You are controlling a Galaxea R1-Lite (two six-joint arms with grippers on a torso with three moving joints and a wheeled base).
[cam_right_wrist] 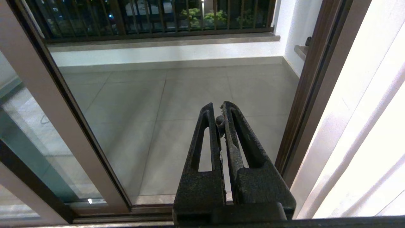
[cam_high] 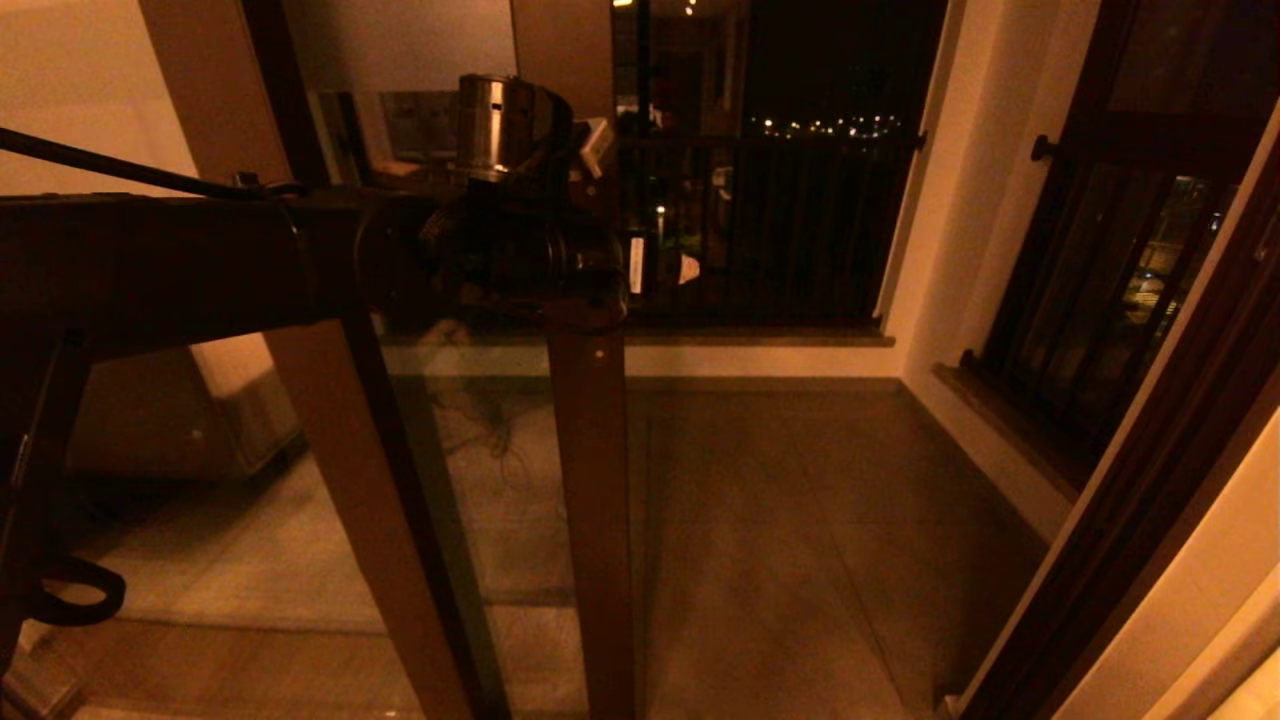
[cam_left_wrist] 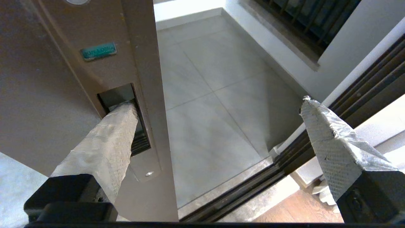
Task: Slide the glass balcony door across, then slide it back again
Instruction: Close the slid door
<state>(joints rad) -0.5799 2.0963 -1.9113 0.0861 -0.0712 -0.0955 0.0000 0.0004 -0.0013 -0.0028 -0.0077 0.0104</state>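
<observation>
Big open doorway, brown door post at its left edge

The wide gap over the grey tiled balcony floor (cam_left_wrist: 218, 104) is free to pass. The brown-framed glass balcony door (cam_high: 590, 480) blocks the left side; the dark brown door frame (cam_right_wrist: 303, 104) and the black window bars (cam_high: 770, 230) close in the rest.

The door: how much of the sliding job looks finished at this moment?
The door already stands well away from the jamb, leaving a wide gap onto the balcony floor. In hand: the left gripper is open, one finger hooked in the handle slot, the other free. Which slide this is cannot be told. The right gripper is shut, idle.
</observation>
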